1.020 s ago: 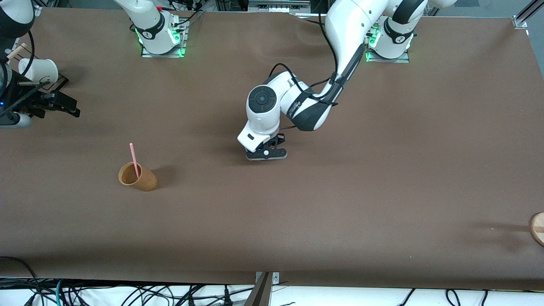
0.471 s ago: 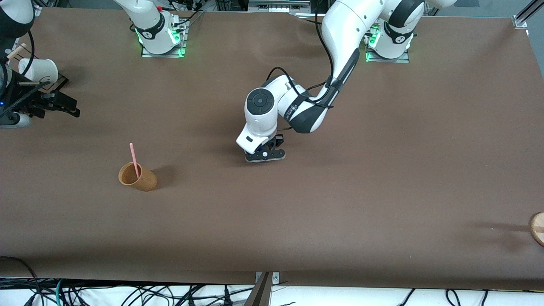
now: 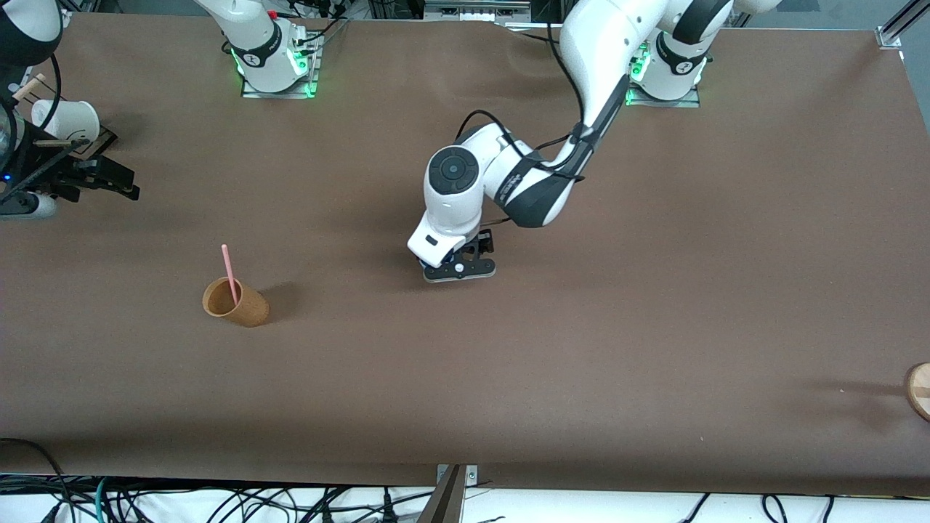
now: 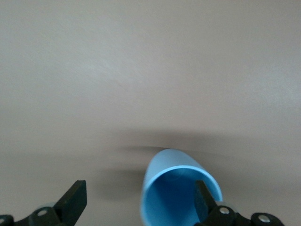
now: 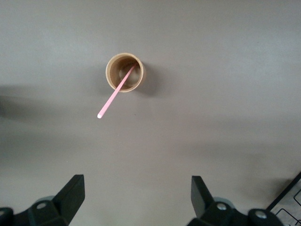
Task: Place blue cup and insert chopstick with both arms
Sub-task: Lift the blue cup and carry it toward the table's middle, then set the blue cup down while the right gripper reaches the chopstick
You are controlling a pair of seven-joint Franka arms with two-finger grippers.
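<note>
The blue cup (image 4: pixel 175 186) stands on the table under my left gripper (image 4: pixel 139 207). The gripper is open, with one finger (image 4: pixel 203 200) over the cup's mouth and the other apart beside it. In the front view the left gripper (image 3: pixel 460 267) is low over the table's middle and hides the cup. The pale-pink chopstick (image 3: pixel 229 269) leans in an orange-brown cup (image 3: pixel 236 303) toward the right arm's end. From above it also shows in the right wrist view (image 5: pixel 115 96). My right gripper (image 3: pixel 123 183) is open and empty, high at that end of the table (image 5: pixel 136 202).
A white cup (image 3: pixel 69 120) with a wooden stick (image 3: pixel 27 88) sits by the right gripper at the table's edge. A round wooden piece (image 3: pixel 919 391) lies at the edge at the left arm's end. The orange-brown cup (image 5: pixel 124 72) stands upright.
My left gripper opened and rose slightly, staying low over the table's middle. The right arm, the brown cup and the chopstick have not moved.
</note>
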